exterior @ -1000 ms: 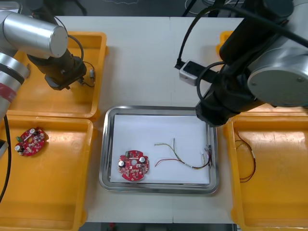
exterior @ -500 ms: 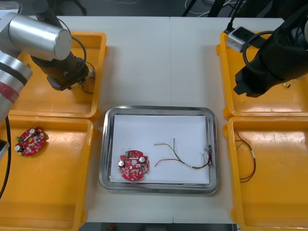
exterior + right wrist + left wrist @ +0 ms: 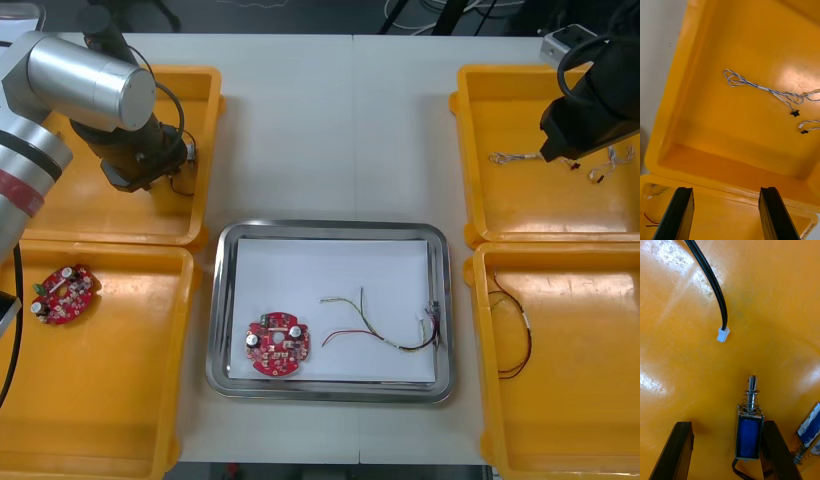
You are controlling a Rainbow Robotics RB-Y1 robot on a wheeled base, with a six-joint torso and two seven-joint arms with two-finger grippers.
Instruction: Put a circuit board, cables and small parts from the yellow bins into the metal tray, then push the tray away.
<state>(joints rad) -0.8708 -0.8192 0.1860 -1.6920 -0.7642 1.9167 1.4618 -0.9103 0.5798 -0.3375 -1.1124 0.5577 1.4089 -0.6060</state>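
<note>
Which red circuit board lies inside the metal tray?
The board in the tray, at its near left; the other board lies in the near left yellow bin.

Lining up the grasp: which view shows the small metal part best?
Left wrist: small metal part close up between the open left gripper's fingers. Front: a speck beside the arm. Right wrist: another bin.

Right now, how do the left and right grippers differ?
The left gripper is down in the far left yellow bin; the right gripper hangs over the far right yellow bin. The left gripper has a small metal part between its fingers, close to one; the right gripper has nothing between them, with twisted blue and white cables beyond. Both are open.
</note>
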